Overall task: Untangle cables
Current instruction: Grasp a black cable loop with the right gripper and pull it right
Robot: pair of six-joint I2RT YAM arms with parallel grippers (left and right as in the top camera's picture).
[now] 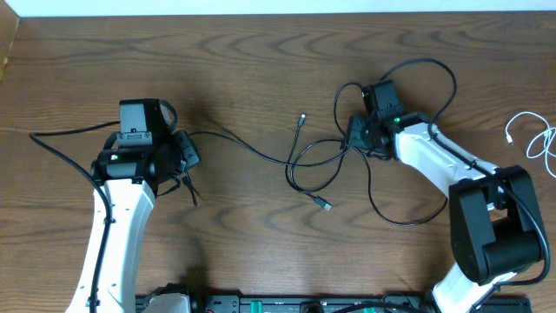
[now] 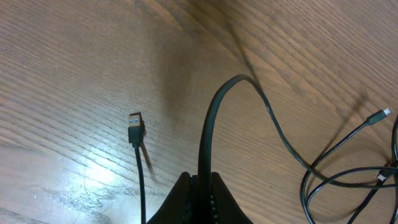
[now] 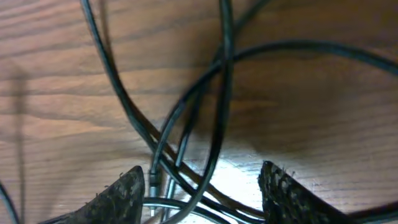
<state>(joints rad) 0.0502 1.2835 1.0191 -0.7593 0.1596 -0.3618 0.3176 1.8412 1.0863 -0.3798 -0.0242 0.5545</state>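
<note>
Several thin black cables loop over one another at the table's middle. One black cable runs left from the tangle into my left gripper. In the left wrist view the left gripper is shut on that cable, and the cable's short tail ends in a USB plug on the wood. My right gripper is at the tangle's right side. In the right wrist view it is open, low over several crossing black cables that lie between its fingers. A white cable lies apart at the far right.
Loose plug ends lie at the tangle's top and bottom. A large black loop arcs behind the right arm, and another lies in front of it. The table's far edge runs along the top.
</note>
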